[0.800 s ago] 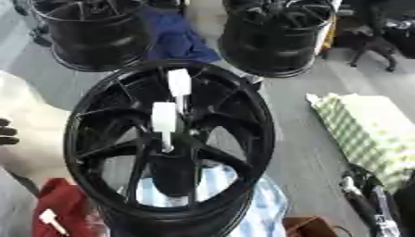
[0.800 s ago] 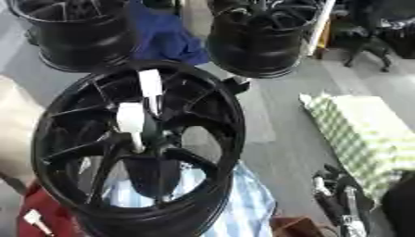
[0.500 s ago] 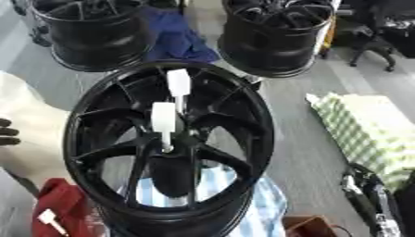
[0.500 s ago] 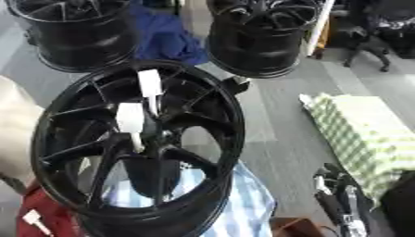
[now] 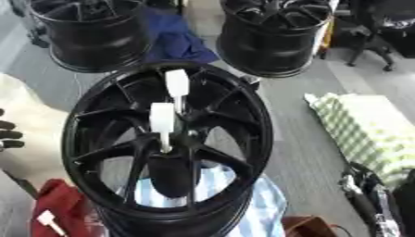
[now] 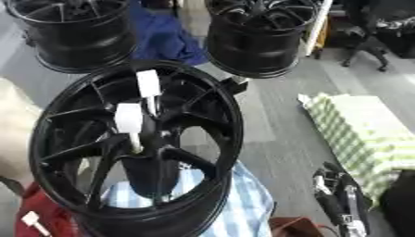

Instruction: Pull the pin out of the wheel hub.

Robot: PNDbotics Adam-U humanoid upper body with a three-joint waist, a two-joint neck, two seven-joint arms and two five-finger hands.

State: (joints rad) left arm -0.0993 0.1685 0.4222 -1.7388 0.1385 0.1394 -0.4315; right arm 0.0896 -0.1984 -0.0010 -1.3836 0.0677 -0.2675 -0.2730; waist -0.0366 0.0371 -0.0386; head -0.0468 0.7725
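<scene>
Two white pins (image 5: 162, 121) unmoved in wheel hub (image 5: 174, 139)

Wheel hub (image 5: 166, 148) centre, on cloth (image 5: 251, 210); two pins (image 5: 162, 122) in its middle; two wheels (image 5: 93, 32) behind at 11 and 1; padding (image 5: 365, 129) at 3.

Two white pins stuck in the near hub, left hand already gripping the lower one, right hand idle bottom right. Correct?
Not quite. The left hand isn't on either pin: the left eye view shows it at the left edge, apart from the wheel hub. Both white pins stand untouched; the right hand sits bottom right.
</scene>
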